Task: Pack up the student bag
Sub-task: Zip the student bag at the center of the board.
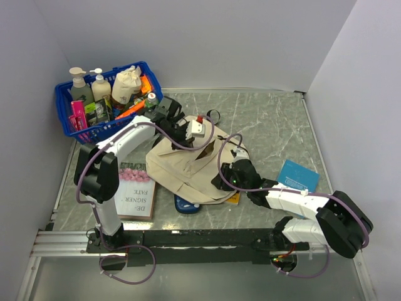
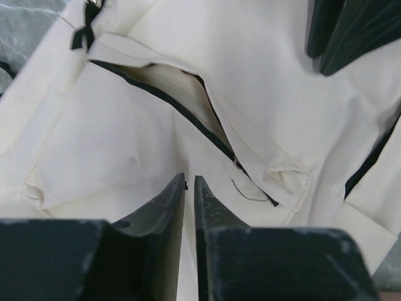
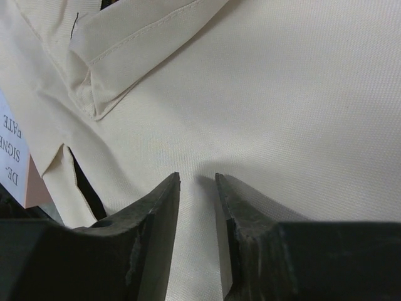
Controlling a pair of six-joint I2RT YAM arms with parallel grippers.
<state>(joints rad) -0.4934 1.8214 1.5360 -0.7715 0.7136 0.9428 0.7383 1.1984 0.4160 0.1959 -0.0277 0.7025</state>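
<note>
The student bag point(image 1: 185, 166) lies flat mid-table, cream with black trim. In the left wrist view its zipped opening point(image 2: 182, 94) gapes slightly along a black zipper line. My left gripper point(image 1: 199, 138) hovers over the bag's far upper part; its jaws point(image 2: 190, 177) stand a thin slit apart, with only cream fabric showing behind the slit. My right gripper point(image 1: 219, 180) is at the bag's right side, its tips point(image 3: 197, 175) close to the cloth point(image 3: 282, 94). Its jaws are apart, with flat fabric showing between them and nothing pinched.
A blue basket point(image 1: 66, 122) of bottles and supplies stands at the back left. A pink-and-white book point(image 1: 135, 188) lies left of the bag, its edge point(image 3: 12, 144) showing in the right wrist view. A blue book point(image 1: 297, 175) lies right. A dark blue item point(image 1: 187, 204) and a yellow one point(image 1: 233, 199) peek from under the bag.
</note>
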